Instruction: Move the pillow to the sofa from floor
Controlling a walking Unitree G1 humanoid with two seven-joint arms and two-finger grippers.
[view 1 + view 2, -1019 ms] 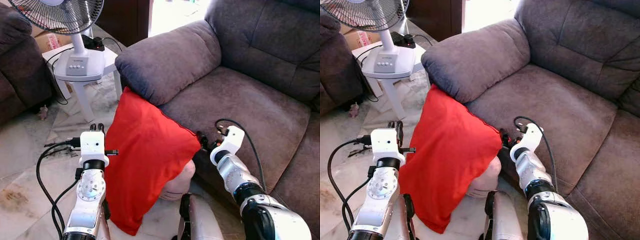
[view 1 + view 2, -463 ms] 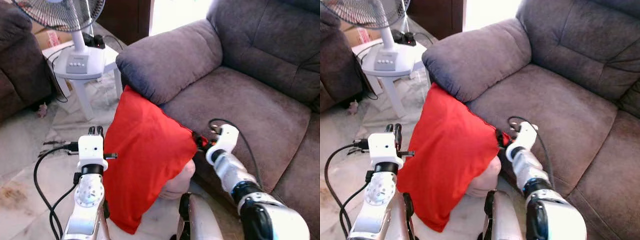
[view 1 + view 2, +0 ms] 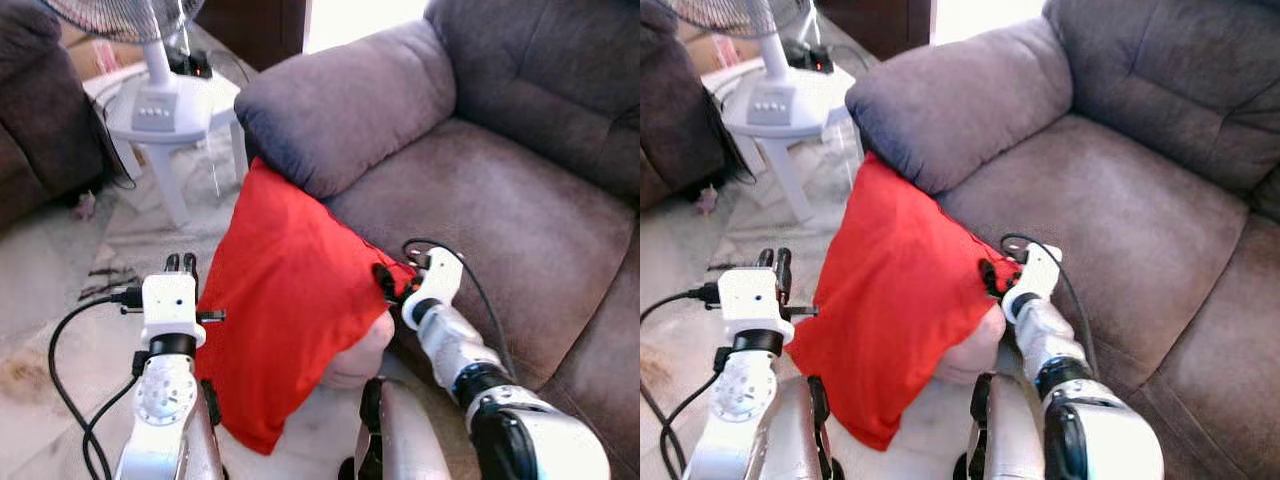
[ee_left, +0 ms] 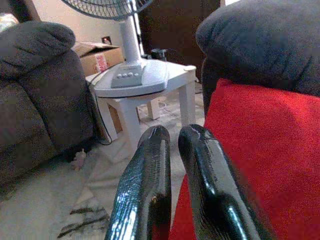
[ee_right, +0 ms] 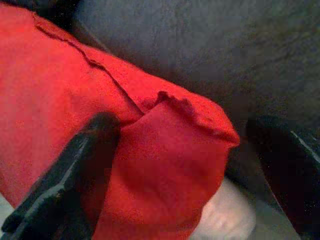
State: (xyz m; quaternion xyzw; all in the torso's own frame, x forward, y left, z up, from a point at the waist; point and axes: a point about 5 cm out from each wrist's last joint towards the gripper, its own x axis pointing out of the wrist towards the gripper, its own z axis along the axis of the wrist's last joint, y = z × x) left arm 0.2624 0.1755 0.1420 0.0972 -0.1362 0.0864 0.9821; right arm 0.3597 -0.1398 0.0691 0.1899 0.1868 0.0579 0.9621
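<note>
A red pillow [image 3: 290, 300] stands on the floor, leaning against the front of the grey-brown sofa [image 3: 500, 210] under its armrest [image 3: 350, 100]. My right gripper [image 3: 385, 282] is open at the pillow's right corner by the seat edge. In the right wrist view that corner [image 5: 165, 145] lies between the two spread fingers [image 5: 75, 170]. My left gripper [image 3: 180, 263] is held level just left of the pillow's left edge, apart from it. Its fingers [image 4: 150, 170] are nearly together with nothing between them. A pale rounded bulge [image 3: 360, 355] shows under the pillow's lower right edge.
A white fan on a low white table [image 3: 170, 100] stands on the floor left of the armrest. A dark sofa [image 3: 40, 120] is at the far left. Cables [image 3: 110, 285] lie on the marble floor. The sofa seat is bare.
The camera has tipped and shifted. My right gripper has moved left along the seat edge onto the pillow's corner, which now lies between its fingers. The pillow has stayed put.
</note>
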